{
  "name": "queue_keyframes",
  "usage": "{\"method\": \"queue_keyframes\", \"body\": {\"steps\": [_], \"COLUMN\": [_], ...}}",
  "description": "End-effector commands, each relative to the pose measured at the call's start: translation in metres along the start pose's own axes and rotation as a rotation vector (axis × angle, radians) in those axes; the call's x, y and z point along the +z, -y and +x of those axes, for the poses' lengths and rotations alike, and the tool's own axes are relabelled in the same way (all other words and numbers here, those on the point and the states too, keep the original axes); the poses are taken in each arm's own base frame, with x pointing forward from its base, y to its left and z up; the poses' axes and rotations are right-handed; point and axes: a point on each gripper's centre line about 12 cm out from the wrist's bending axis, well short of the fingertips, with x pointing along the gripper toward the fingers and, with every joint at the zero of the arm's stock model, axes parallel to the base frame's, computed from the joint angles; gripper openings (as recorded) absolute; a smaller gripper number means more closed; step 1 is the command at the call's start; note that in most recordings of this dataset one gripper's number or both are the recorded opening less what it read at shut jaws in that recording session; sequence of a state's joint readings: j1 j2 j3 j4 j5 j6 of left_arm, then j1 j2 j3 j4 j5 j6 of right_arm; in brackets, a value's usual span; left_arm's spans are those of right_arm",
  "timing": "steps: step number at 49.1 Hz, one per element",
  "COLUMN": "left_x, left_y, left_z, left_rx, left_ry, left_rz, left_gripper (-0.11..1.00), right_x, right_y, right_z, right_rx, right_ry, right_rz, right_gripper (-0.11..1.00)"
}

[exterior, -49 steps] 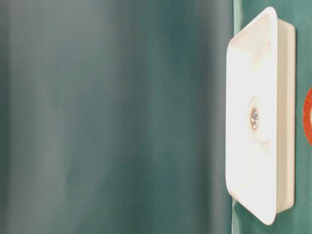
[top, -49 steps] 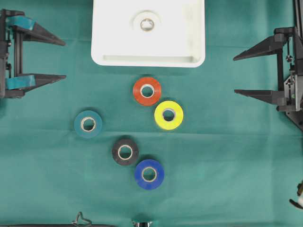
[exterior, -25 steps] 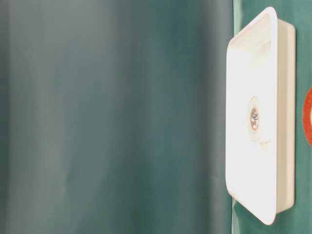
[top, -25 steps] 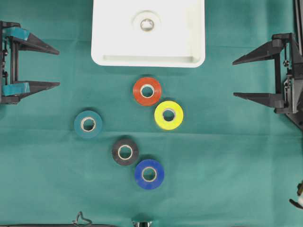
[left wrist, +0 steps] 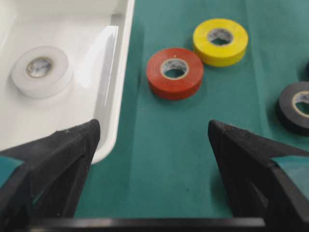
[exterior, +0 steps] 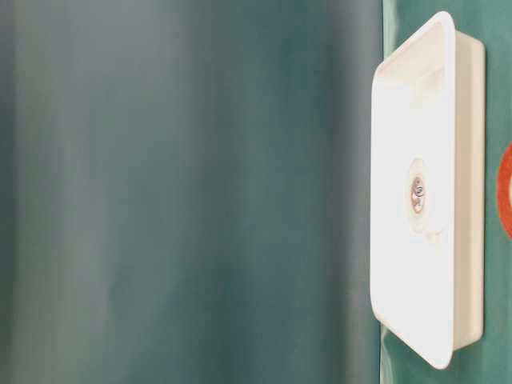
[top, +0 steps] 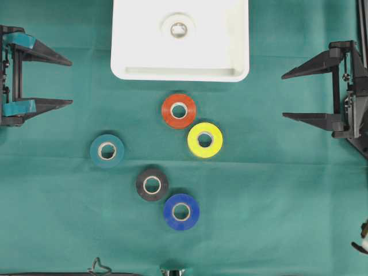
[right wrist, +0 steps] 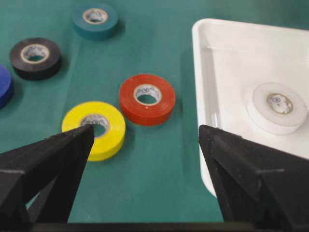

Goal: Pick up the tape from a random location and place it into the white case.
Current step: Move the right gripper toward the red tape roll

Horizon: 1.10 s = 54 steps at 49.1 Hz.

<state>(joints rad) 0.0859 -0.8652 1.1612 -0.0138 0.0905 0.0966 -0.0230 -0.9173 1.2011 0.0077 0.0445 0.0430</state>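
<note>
The white case (top: pixel 126 57) lies at the top middle of the green cloth, with one white tape roll (top: pixel 179 27) flat inside it. Below it lie a red tape (top: pixel 179 110), a yellow tape (top: pixel 204 140), a teal tape (top: pixel 107 150), a black tape (top: pixel 152 184) and a blue tape (top: pixel 181 211). My left gripper (top: pixel 71 81) stands open at the far left edge, empty. My right gripper (top: pixel 283 95) stands open at the far right, empty. Both are far from every roll. The left wrist view shows the case (left wrist: pixel 108 111), the red tape (left wrist: pixel 175 72) and the yellow tape (left wrist: pixel 220 41).
The table-level view shows the case (exterior: pixel 468 184) side-on and a sliver of the red tape (exterior: pixel 506 192) against the green backdrop. A small metal clip (top: pixel 99 267) lies at the cloth's front edge.
The left gripper has drawn back a little toward the left edge and down. The right gripper has barely shifted. No roll has moved.
</note>
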Motion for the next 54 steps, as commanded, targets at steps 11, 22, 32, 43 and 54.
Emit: {"method": "queue_keyframes", "body": {"steps": [11,22,32,43,54], "left_x": [0.006,0.006,0.006,0.006,0.007], "left_y": [0.0,0.0,0.0,0.0,0.0], "left_z": [0.0,0.0,0.0,0.0,0.0], "left_rx": [-0.002,-0.002,-0.001,-0.001,-0.001], "left_ry": [0.017,0.019,0.019,0.019,0.022], "left_rz": [-0.003,-0.003,-0.003,-0.003,-0.003], "left_gripper": [0.97,0.97,0.97,0.97,0.97], "right_x": [0.007,0.007,0.01,0.023,0.04], "right_y": [-0.007,-0.011,-0.011,-0.013,-0.011], "right_z": [0.007,0.011,0.016,0.04,0.082], "right_rx": [0.032,0.048,0.049,0.046,0.028], "right_ry": [0.021,0.008,0.015,0.008,-0.035], "right_rz": [0.018,0.012,0.013,0.009,0.008], "right_gripper": [0.91,0.91,0.91,0.91,0.91]}}
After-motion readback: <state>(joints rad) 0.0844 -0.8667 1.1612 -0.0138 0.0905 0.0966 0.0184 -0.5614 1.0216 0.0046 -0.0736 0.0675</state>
